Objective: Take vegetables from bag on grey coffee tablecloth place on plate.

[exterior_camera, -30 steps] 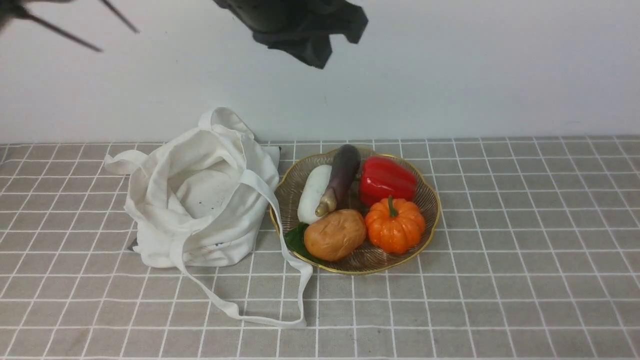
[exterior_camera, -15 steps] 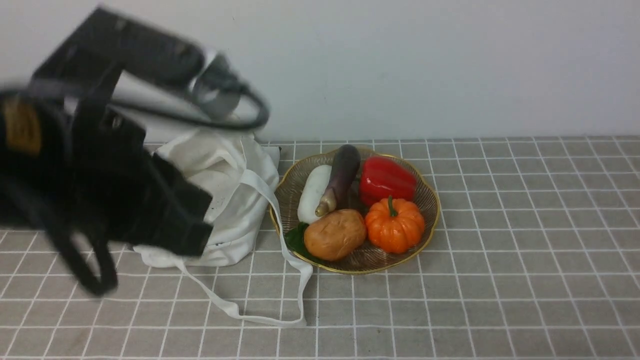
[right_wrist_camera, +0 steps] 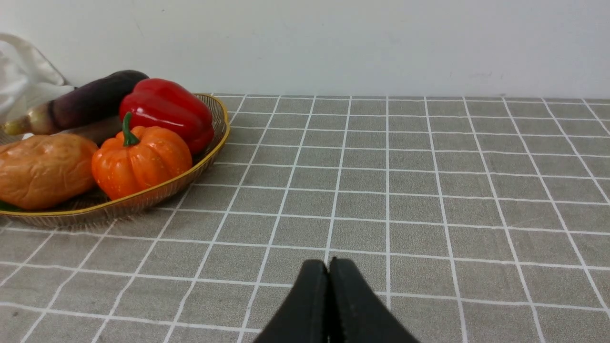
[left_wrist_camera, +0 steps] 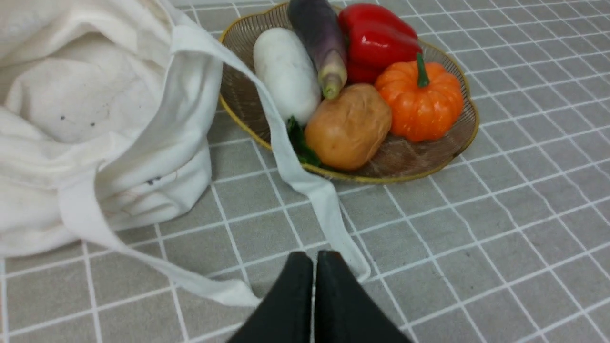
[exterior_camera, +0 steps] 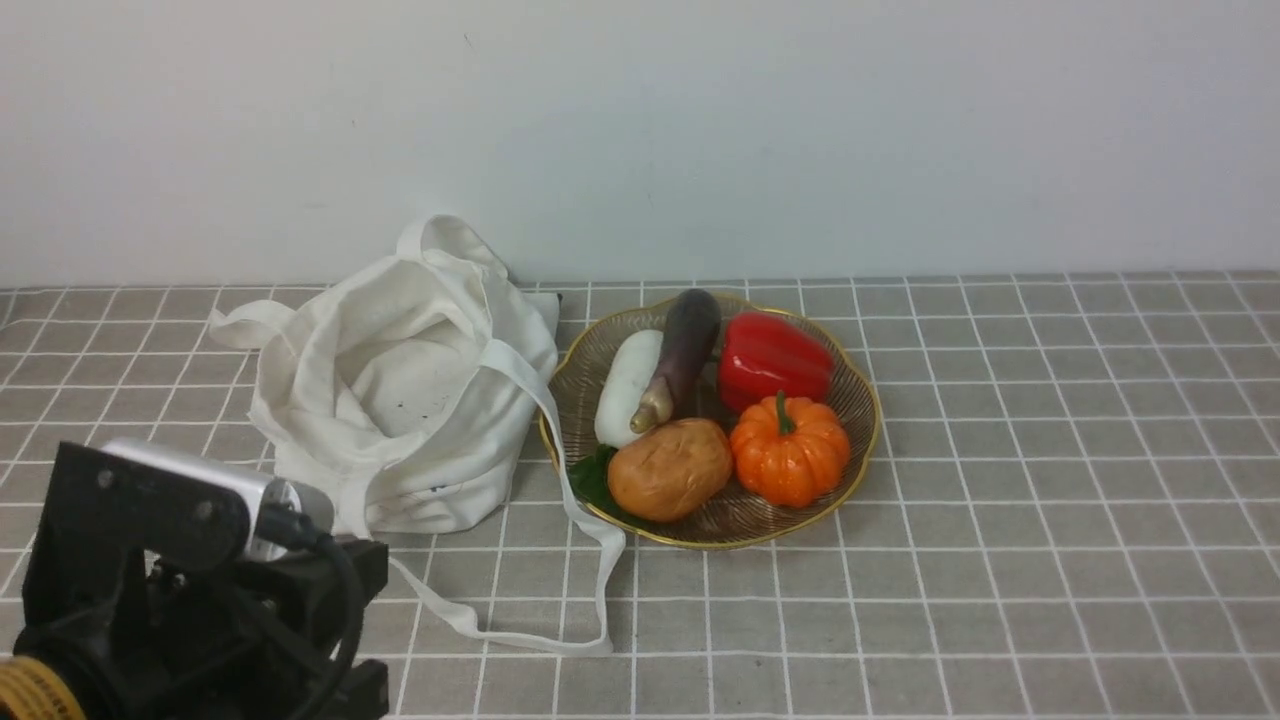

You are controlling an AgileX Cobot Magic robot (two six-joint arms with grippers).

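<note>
1. Eggplant (exterior_camera: 685,352) lies on the plate (exterior_camera: 876,425), between white radish (exterior_camera: 628,385) and red pepper (exterior_camera: 772,360), stem end toward us.
2. We read left jaws and right jaws as fully closed, holding nothing; the left pair looks nearer.

The left arm (exterior_camera: 150,570) has dropped low, near left.

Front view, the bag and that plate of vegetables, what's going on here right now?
Nothing is being handled at this moment. The eggplant lies on the plate between a white radish and a red pepper, with a potato and a small pumpkin in front. The bag sits slumped open on the tablecloth to the plate's left, and no vegetable shows inside it. The left gripper and the right gripper are both shut and empty, low over the cloth.
</note>
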